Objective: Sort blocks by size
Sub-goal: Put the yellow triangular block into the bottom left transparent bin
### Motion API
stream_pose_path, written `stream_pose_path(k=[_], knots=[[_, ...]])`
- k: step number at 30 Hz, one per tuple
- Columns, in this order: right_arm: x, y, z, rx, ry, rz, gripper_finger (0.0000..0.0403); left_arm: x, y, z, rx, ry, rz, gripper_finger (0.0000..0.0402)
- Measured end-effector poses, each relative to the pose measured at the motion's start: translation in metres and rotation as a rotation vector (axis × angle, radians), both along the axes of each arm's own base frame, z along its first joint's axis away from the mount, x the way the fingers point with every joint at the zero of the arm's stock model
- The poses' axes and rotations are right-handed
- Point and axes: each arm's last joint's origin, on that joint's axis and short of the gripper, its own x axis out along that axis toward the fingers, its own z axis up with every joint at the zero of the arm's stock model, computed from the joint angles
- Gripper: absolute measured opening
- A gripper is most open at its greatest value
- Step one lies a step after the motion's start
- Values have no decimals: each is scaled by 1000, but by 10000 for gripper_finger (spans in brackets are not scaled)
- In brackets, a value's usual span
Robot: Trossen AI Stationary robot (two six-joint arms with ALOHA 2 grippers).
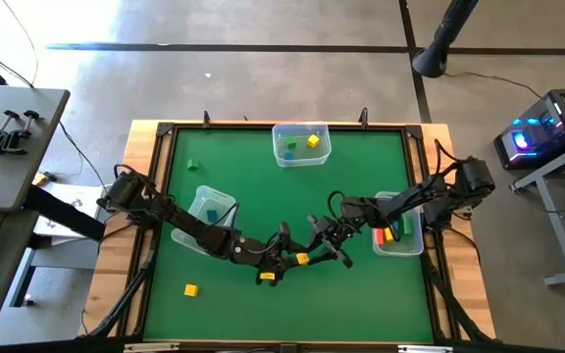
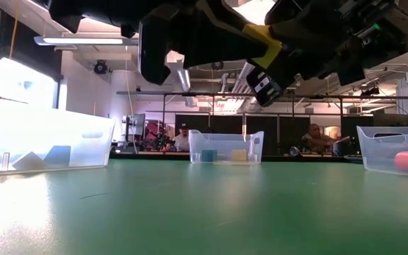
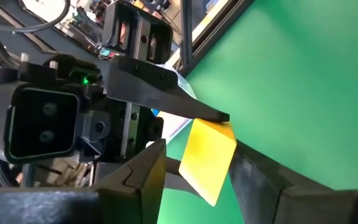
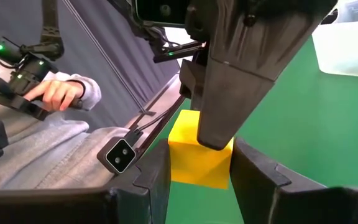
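Mid-air handover above the green worktop, near its front edge: yellow cube pinched in right hand, left hand part-closed around it, grip uncertain. Risk: early release by right, cube slipping, dropping, rolling away from the bins.

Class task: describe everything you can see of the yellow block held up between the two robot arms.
The yellow block is a plain, solid-coloured cube with flat matt faces and crisp edges, plastic or painted wood by its look. It hangs above the green table, near its front middle, touching no bin. The right hand has a finger on each side of it, and the left hand meets it from the other way, one dark finger lying across its top.
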Motion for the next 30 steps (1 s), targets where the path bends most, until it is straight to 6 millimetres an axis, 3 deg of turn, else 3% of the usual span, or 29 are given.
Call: stream_pose_path(k=[18, 30], knots=[[0, 0, 1, -2, -8, -4, 134, 3, 8, -2, -40, 21, -20, 152], [0, 0, 1, 2, -6, 1, 134, 3, 6, -2, -49, 27, -66, 90]])
